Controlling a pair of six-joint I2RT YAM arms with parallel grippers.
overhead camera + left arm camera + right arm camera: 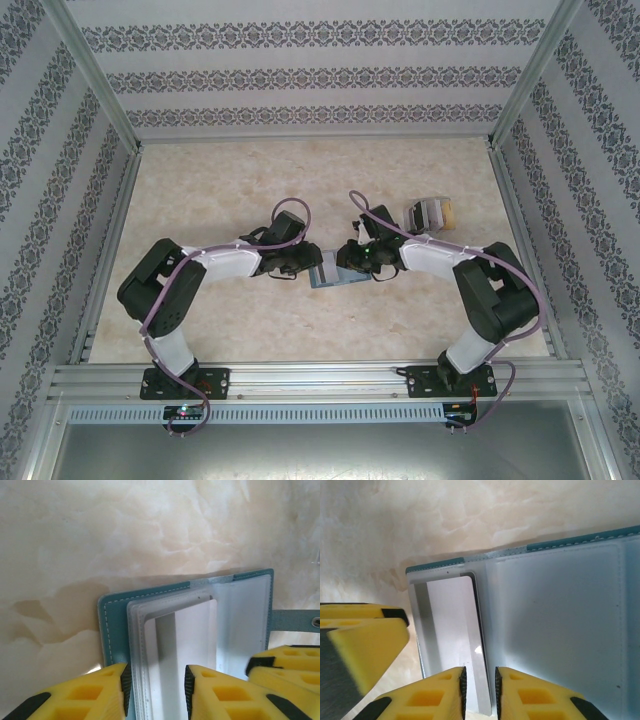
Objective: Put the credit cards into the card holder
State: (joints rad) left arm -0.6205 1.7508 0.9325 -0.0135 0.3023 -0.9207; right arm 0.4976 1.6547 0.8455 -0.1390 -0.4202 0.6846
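No writing, brand, number or sign can be read anywhere. The pale lining of the card holder [560, 620] and the whitish card [451, 625] in its pocket look plain. The small stack [430, 213] lying far right is too small to make out any print.

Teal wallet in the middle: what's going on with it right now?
Both arms meet over the open teal-blue folding wallet on the marbled table. The left gripper rests with jaws apart on its pale pocket pages, seemingly pinning it. The right gripper, nearly closed, is at the end of a whitish plastic card that appears partly tucked into a pocket; a grip is unclear. More cards wait beyond the right arm.
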